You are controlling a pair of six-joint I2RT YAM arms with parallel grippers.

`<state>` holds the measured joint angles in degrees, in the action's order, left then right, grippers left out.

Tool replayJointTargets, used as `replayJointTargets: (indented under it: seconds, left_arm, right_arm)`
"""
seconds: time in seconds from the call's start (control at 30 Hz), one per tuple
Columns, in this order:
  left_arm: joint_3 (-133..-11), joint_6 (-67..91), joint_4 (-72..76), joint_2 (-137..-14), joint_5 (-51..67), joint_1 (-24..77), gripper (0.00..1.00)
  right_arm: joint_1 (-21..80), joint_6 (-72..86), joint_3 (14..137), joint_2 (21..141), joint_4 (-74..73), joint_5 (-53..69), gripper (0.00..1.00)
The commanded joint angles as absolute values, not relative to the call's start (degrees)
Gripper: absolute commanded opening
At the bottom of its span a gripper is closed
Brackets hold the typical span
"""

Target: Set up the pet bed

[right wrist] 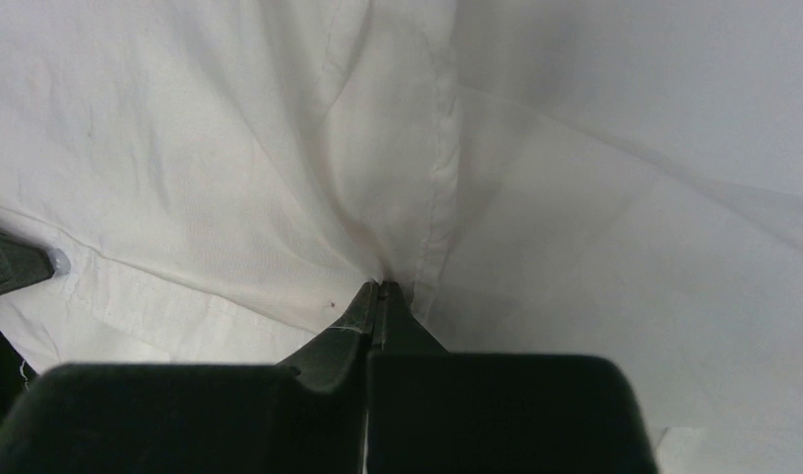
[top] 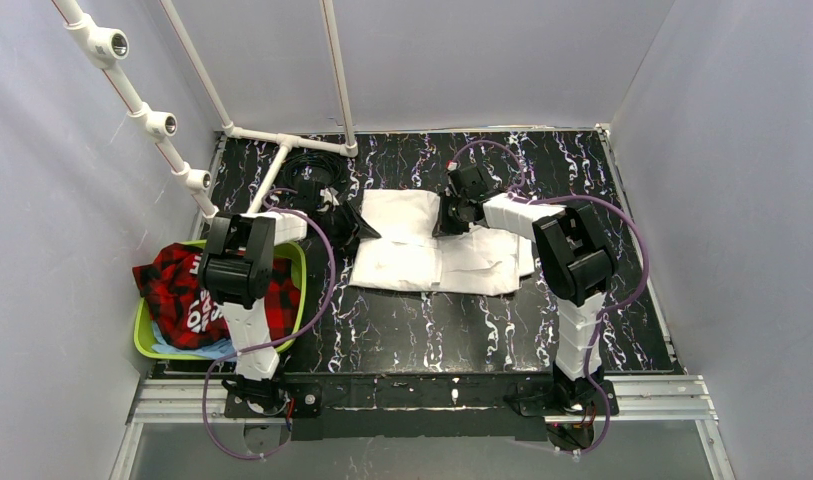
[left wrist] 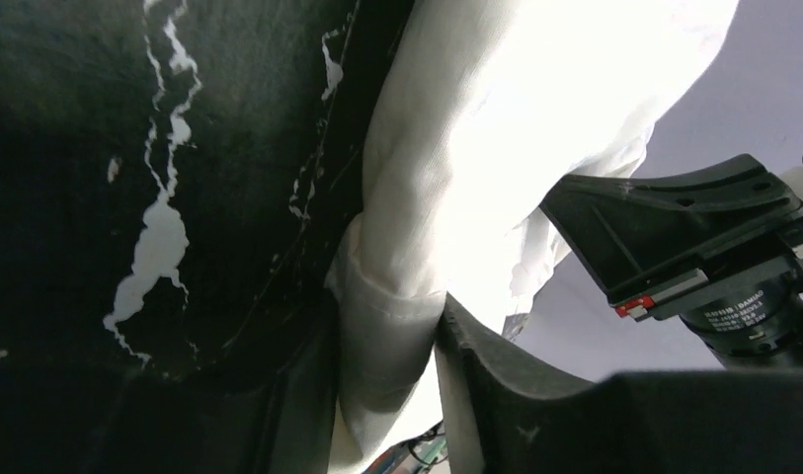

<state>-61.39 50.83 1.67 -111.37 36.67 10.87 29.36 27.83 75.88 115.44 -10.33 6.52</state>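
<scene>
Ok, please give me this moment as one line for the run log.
left gripper: closing on white fabric, left edge | right gripper: shut on white fabric | green basket: at left, holds red plaid cloth

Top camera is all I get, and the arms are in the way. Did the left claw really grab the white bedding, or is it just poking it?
Observer: It's just closing on it now. On the left wrist camera, the left gripper is closing on a thick rolled edge of the white bedding, with cloth bunched between its jaws.
Operator: What about the other claw?
Observer: On its own camera, the right gripper is pinched shut on a thin fold, and its jaws are nearly touching.
Operator: Which bit of the cloth is that?
Observer: It's right beside a stitched seam that runs up from the pinch.
</scene>
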Motion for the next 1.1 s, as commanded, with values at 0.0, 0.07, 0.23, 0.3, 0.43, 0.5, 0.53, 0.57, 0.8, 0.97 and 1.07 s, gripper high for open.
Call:
replayJointTargets:
  seconds: [0.0,0.07,0.23,0.3,0.43,0.5,0.53,0.57,0.8,0.97,1.07]
  left_arm:
    - [-64.5,48.0,-0.3,-111.8,36.1,11.4,0.28]
    - [-66.1,46.0,-3.8,-111.4,35.0,11.5,0.11]
    - [-73.6,39.3,-20.9,-109.2,25.0,11.5,0.0]
    - [-77.7,36.4,-28.5,-108.8,19.4,11.5,0.0]
    - [-84.5,31.5,-37.6,-108.6,11.4,11.5,0.0]
    - [-87.5,29.3,-40.5,-108.6,7.9,11.5,0.0]
    - [-88.8,28.4,-42.1,-108.9,7.0,11.5,0.0]
    - [-90.1,27.5,-43.2,-109.2,5.6,11.5,0.0]
    - [-96.2,24.2,-49.0,-109.2,-2.5,13.1,0.0]
    - [-100.9,24.3,-54.0,-110.0,-9.8,17.1,0.0]
    - [-103.7,24.6,-56.0,-111.1,-14.5,19.8,0.0]
  right_arm:
    - [29.3,27.2,73.7,119.0,-16.0,4.7,0.01]
    - [29.3,27.0,74.3,118.2,-16.7,4.3,0.01]
    - [28.5,25.8,76.8,114.0,-20.9,1.1,0.42]
    - [28.0,25.1,77.7,111.7,-23.9,-2.3,0.52]
    - [25.5,24.8,77.0,105.1,-27.1,-4.2,0.62]
    - [24.0,25.1,75.0,100.5,-27.1,-3.6,0.69]
    - [23.2,25.3,73.8,98.5,-26.9,-3.6,0.71]
    - [22.4,25.5,72.6,96.3,-27.0,-3.5,0.72]
    - [19.0,27.1,63.8,89.6,-27.1,-4.4,0.7]
    - [18.1,27.5,61.9,92.4,-23.7,-0.6,0.5]
    - [18.1,26.9,62.1,95.0,-21.5,2.9,0.46]
